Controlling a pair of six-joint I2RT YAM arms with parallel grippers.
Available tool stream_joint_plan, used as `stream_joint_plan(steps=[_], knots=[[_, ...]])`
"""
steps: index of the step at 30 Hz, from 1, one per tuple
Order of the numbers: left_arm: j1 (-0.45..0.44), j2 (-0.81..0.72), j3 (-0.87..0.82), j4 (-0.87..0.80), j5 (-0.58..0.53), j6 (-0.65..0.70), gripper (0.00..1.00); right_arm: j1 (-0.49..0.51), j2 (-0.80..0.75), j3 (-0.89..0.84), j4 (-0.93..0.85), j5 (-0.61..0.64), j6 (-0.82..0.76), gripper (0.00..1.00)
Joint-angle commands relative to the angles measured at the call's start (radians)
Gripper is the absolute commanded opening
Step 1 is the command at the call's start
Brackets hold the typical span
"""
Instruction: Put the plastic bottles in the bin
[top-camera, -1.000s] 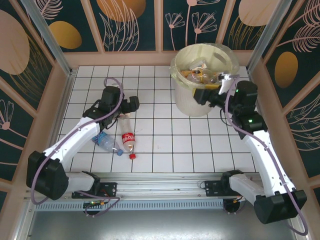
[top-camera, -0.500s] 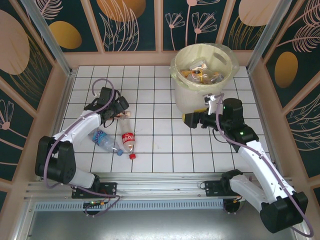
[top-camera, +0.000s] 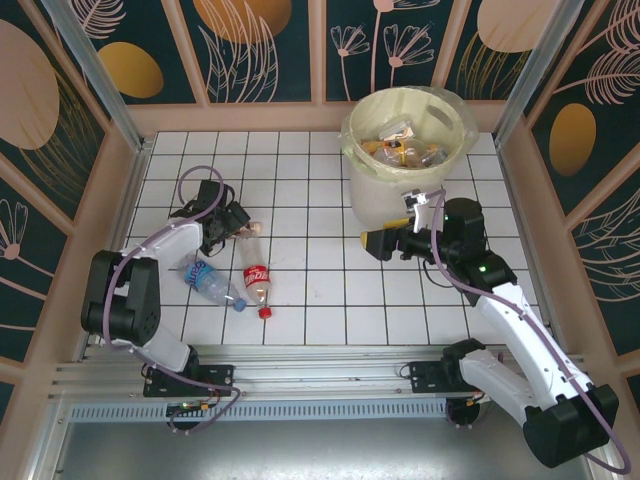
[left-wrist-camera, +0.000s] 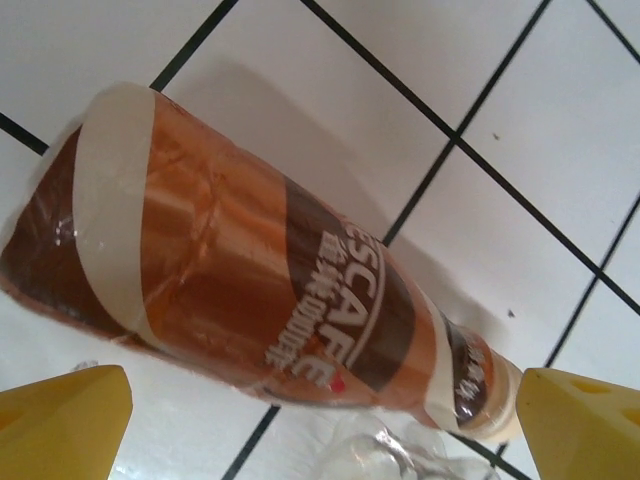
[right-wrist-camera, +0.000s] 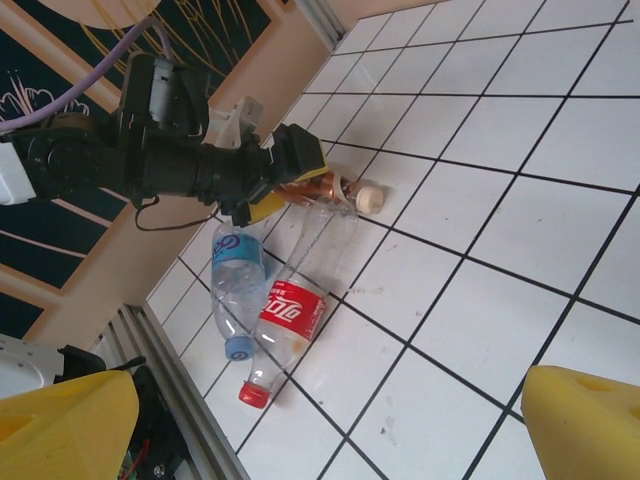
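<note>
Plastic bottles (top-camera: 257, 280) lie on the tiled bench (top-camera: 330, 290), left side: a brown Nescafe bottle (left-wrist-camera: 260, 290), a Coca-Cola bottle (right-wrist-camera: 290, 310) and a blue-labelled bottle (right-wrist-camera: 235, 270). More fill the bin (top-camera: 372, 192). Left gripper (top-camera: 232, 222) is at the brown one, jaws wide apart. Right gripper (top-camera: 383, 238), near the bin, has its jaws spread and empty.

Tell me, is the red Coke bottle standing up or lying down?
Lying down. The Coke bottle is flat on the white tiles, its red cap pointing toward the near edge.
</note>
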Motion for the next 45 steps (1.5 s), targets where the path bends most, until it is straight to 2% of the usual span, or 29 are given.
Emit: stream_joint_plan(steps=[1, 9, 20, 29, 45], knots=[[0.024, 0.05, 0.012, 0.037, 0.008, 0.005, 0.99, 0.008, -0.024, -0.015, 0.018, 0.013, 0.001, 0.99], [0.034, 0.147, 0.087, 0.089, -0.007, 0.036, 0.95, 0.011, -0.027, -0.019, 0.015, 0.029, 0.006, 0.99], [0.037, 0.247, 0.157, 0.177, 0.022, 0.003, 0.79, 0.015, -0.028, -0.028, 0.012, 0.058, 0.012, 0.99], [0.037, 0.329, 0.22, 0.245, 0.054, 0.0, 0.72, 0.017, -0.032, -0.032, 0.01, 0.076, 0.016, 0.99], [0.037, 0.375, 0.263, 0.352, 0.112, -0.004, 0.57, 0.022, -0.044, -0.034, 0.01, 0.094, 0.018, 0.99]])
